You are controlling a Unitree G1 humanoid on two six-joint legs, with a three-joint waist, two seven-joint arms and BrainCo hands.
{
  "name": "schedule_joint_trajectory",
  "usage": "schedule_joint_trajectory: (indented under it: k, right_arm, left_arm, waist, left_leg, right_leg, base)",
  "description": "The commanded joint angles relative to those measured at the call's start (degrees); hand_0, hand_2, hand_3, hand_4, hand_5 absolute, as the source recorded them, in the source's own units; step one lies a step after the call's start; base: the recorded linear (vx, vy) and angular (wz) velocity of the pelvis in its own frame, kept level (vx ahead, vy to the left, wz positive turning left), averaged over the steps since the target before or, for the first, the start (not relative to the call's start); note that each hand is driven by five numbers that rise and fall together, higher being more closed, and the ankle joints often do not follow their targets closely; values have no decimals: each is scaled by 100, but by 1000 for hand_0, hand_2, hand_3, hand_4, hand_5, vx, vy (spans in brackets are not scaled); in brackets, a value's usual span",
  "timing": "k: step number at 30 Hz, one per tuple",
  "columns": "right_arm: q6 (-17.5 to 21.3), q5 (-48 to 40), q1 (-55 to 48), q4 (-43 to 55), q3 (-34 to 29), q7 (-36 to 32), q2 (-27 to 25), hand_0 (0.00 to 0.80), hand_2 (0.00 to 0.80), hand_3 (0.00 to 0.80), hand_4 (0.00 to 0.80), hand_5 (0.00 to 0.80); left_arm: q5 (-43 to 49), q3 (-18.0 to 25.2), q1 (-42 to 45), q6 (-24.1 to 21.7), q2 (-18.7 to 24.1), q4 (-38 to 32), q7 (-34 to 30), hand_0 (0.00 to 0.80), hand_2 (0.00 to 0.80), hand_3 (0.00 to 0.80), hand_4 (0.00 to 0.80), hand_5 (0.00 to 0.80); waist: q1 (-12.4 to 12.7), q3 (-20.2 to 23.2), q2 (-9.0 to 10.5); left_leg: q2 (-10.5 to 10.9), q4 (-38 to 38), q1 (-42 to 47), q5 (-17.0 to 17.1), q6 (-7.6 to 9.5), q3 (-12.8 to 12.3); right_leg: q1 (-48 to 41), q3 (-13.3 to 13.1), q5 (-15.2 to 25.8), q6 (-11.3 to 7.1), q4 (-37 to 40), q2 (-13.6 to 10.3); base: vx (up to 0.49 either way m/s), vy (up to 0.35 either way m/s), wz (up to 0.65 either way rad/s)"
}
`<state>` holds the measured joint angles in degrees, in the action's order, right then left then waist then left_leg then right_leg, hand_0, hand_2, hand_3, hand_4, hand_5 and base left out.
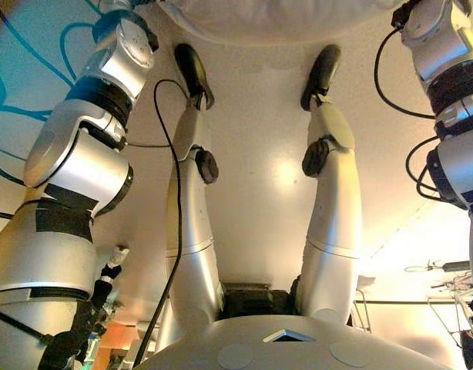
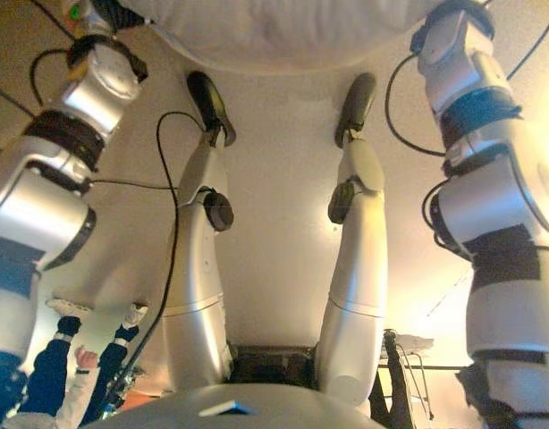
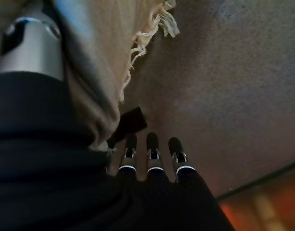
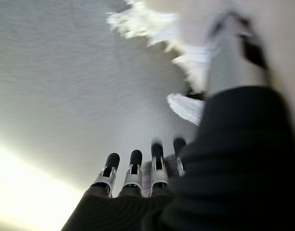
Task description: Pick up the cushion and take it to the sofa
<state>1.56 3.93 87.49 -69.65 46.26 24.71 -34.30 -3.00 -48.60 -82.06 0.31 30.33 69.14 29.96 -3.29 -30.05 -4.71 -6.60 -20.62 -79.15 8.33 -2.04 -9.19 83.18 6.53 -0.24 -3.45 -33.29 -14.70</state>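
A pale cream cushion (image 1: 283,19) with a fringed edge fills the top edge of both eye views (image 2: 283,31), between my two raised arms. In the left wrist view the cushion (image 3: 90,62) lies against my left hand (image 3: 147,163). The thumb rests on its side and the fingers (image 3: 153,154) reach straight out beside it. In the right wrist view the cushion's fringe (image 4: 152,24) lies beside my right hand (image 4: 147,173), whose fingers are also straight and whose thumb lies against the cushion. Both hands are out of sight in the eye views.
Pale floor (image 1: 259,154) lies below me. A person in dark trousers and white shoes (image 2: 60,375) shows at the lower left. A metal rack (image 1: 452,285) stands at the lower right. The left wrist view shows grey floor (image 3: 234,72).
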Motion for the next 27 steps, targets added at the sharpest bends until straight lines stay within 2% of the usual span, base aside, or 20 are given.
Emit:
schedule_joint_trajectory:
  k: [1, 3, 5, 6, 7, 9, 10, 11, 12, 13, 14, 15, 19, 22, 23, 24, 25, 26, 27]
  right_arm:
    - [1327, -1076, 534, 9, 160, -1530, -205, 0, 0, 0, 0, 0]
    - [1881, -2452, 28, 44, -22, -2924, -377, 0, 0, 0, 0, 0]
    - [2041, -3412, -584, 701, -224, -3828, -512, 0, 0, 0, 0, 0]
    - [1853, -3687, -939, 1469, -275, -4079, -651, 0, 0, 0, 0, 0]
    - [1699, -3925, -1195, 2079, -285, -4363, -821, 0, 0, 0, 0, 0]
    - [1626, -4304, -1482, 2677, -238, -4874, -1118, 0, 0, 0, 0, 0]
    - [1405, -4503, -1681, 3296, -233, -5134, -1391, 0, 0, 0, 0, 0]
    - [1292, -4614, -1769, 3561, -262, -5319, -1455, 0, 0, 0, 0, 0]
    - [1151, -4758, -1795, 3821, -281, -5542, -1466, 0, 0, 0, 0, 0]
    - [1012, -4930, -1776, 4015, -313, -5683, -1430, 169, 169, 169, 169, 169]
    - [914, -5130, -1769, 4132, -381, -5866, -1358, 558, 558, 558, 558, 558]
    - [818, -5304, -1772, 4221, -467, -6059, -1266, 800, 800, 800, 800, 800]
    - [562, -5227, -1840, 4452, -738, -6193, -918, 800, 800, 800, 800, 800]
    - [612, -5194, -2072, 4489, -974, -5993, -751, 800, 800, 800, 800, 800]
    - [663, -5193, -2201, 4458, -1108, -5985, -696, 800, 800, 800, 800, 800]
    - [760, -5223, -2388, 4349, -1268, -6121, -659, 800, 800, 800, 800, 800]
    - [870, -5276, -2561, 4289, -1355, -6195, -651, 800, 800, 800, 800, 800]
    - [996, -5244, -2750, 4240, -1437, -6238, -623, 800, 800, 800, 800, 800]
    - [1124, -5122, -2970, 4206, -1518, -6242, -582, 800, 800, 800, 800, 800]
  left_arm:
    - [-148, -216, -442, -723, -51, -393, -745, 0, 0, 0, 0, 0]
    - [-336, -329, -379, -855, -17, -387, -1643, 0, 0, 0, 0, 0]
    - [-677, -221, -183, -1110, 128, -554, -2415, 0, 0, 0, 0, 0]
    - [-922, -196, 19, -1130, 204, -852, -2721, 0, 0, 0, 0, 0]
    - [-844, -213, 183, -883, 355, -1132, -2744, 0, 0, 0, 0, 0]
    - [-1094, -210, 442, -1201, 650, -1439, -3247, 0, 0, 0, 0, 0]
    - [-1462, -214, 780, -1424, 823, -1872, -3612, 251, 251, 251, 251, 251]
    - [-1612, -185, 975, -1520, 869, -2181, -3763, 681, 681, 681, 681, 681]
    - [-1849, -148, 1139, -1582, 878, -2501, -4021, 800, 800, 800, 800, 800]
    - [-2033, -115, 1261, -1557, 846, -2780, -4200, 800, 800, 800, 800, 800]
    - [-2159, -79, 1336, -1520, 795, -2994, -4345, 800, 800, 800, 800, 800]
    - [-2206, -44, 1388, -1498, 734, -3147, -4440, 800, 800, 800, 800, 800]
    - [-2299, 59, 1578, -1192, 473, -3587, -4595, 800, 800, 800, 800, 800]
    - [-2528, 262, 1764, -889, 306, -3809, -4448, 800, 800, 800, 800, 800]
    - [-2846, 407, 1860, -1943, 266, -3858, -4828, 800, 800, 800, 800, 800]
    - [-3184, 585, 1867, -1795, 258, -3849, -4909, 800, 800, 800, 800, 800]
    - [-3817, 731, 1941, -783, 206, -3733, -4926, 800, 800, 800, 800, 800]
    - [-3800, 877, 2109, -858, 142, -3612, -5025, 800, 800, 800, 800, 800]
    - [-3763, 970, 2341, -1147, 117, -3490, -5168, 800, 800, 800, 800, 800]
  waist:
    - [-71, 25, -462]
    - [-126, 25, -288]
    - [-172, 25, -195]
    - [-206, 25, -165]
    - [-230, 25, -148]
    - [-250, 25, -160]
    - [-238, 25, -243]
    - [-218, 25, -293]
    - [-189, 25, -338]
    - [-155, 25, -361]
    - [-129, 25, -371]
    - [-110, 25, -372]
    - [-54, 25, -300]
    - [-15, 25, -192]
    - [-5, 25, -145]
    - [-12, 25, -93]
    - [-11, 25, -67]
    - [-5, 25, -48]
    - [10, 25, -29]
  left_leg:
    - [-280, -512, -153, -859, -281, 348]
    - [-300, -569, -267, -880, -277, 396]
    - [-315, -499, -291, -876, -303, 386]
    - [-308, -492, -354, -878, -317, 365]
    - [-304, -474, -396, -870, -321, 354]
    - [-304, -464, -436, -848, -344, 341]
    - [-307, -528, -486, -841, -365, 303]
    - [-315, -586, -524, -855, -372, 285]
    - [-321, -628, -564, -872, -373, 286]
    - [-328, -664, -602, -877, -367, 301]
    - [-332, -700, -633, -888, -358, 324]
    - [-329, -732, -659, -900, -354, 352]
    - [-290, -828, -758, -874, -362, 512]
    - [-253, -815, -744, -789, -357, 638]
    - [-239, -772, -700, -749, -360, 687]
    - [-239, -701, -575, -715, -371, 725]
    - [-221, -634, -439, -677, -383, 744]
    - [-200, -552, -275, -637, -411, 770]
    - [-195, -455, -70, -591, -446, 792]
  right_leg:
    - [54, -688, -4, -521, 231, 18]
    - [98, -608, -15, -571, 182, 21]
    - [96, -581, -15, -592, 297, 55]
    - [156, -584, -8, -607, 343, 80]
    - [192, -571, -8, -606, 377, 85]
    - [234, -554, -11, -602, 400, 73]
    - [325, -601, 6, -606, 363, 54]
    - [387, -627, -1, -596, 306, 34]
    - [437, -647, -15, -585, 262, 8]
    - [471, -645, -29, -577, 212, -29]
    - [489, -639, -42, -565, 175, -61]
    - [498, -633, -53, -559, 148, -87]
    - [498, -574, -35, -567, 71, -139]
    - [405, -512, -5, -577, 74, -149]
    - [332, -483, 11, -584, 107, -152]
    - [183, -447, 18, -585, 170, -152]
    - [32, -423, 34, -592, 241, -155]
    - [-153, -394, 50, -604, 333, -155]
    - [-382, -352, 74, -611, 447, -151]
  base:
    - [15, -30, 6]
    - [12, -61, 6]
    - [27, -53, 7]
    - [30, -23, 12]
    - [21, -17, 12]
    - [10, 10, 5]
    - [13, 37, 5]
    - [18, 37, 14]
    - [9, 12, 16]
    - [0, -12, 15]
    - [-11, -38, 11]
    - [-20, -54, 10]
    - [-36, -63, 9]
    - [-52, -94, 0]
    - [-48, -90, -3]
    - [-48, -79, -5]
    - [-46, -76, -5]
    - [-51, -80, -6]
    - [-55, -88, -7]
